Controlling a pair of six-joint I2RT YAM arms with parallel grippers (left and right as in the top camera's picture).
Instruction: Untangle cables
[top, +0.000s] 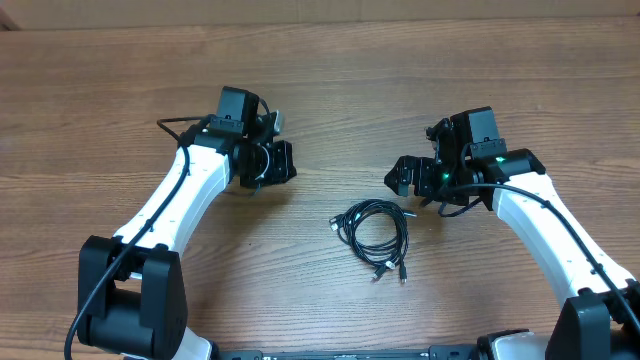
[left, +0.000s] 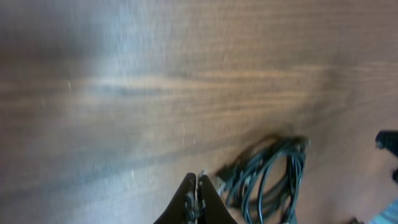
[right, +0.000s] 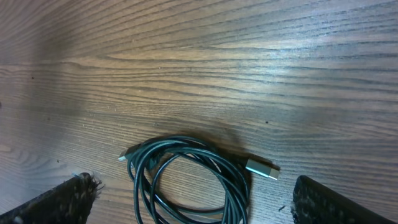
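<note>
**Cables** (top: 373, 237): one loose black coil of several overlapped loops lay on the table (top: 320, 60) near its centre. It sat nearer than both grippers and between them, touched by neither. Two plug ends (top: 402, 272) trailed from its near side.

- **Probable hazard:** a pinch taken across the bundle would catch several strands at once. A pull would then drag or tighten the coil rather than part it. A single strand or a plug end seemed the safer hold.
- **Second hazard:** the thin cord lay flat on the wood. A shallow descent might slip over it, and a deep one might drive a gripper into the tabletop.

**Left gripper** (top: 283, 160): jaws together, holding nothing, left of and beyond the coil. Closed thus, it could only push, and a push might bunch the loops.

**Right gripper** (top: 408, 178): jaws wide apart and empty, just right of and beyond the coil. Its wrist view showed the coil framed between its two fingers (right: 56, 202). Both arms converging on so small a target risked meeting each other.

**Room:** the arm bases (top: 130, 300) crowded the near edge at left and right. Bare wood lay open between the grippers and across the whole far half, ample for drawing cords out.
</note>
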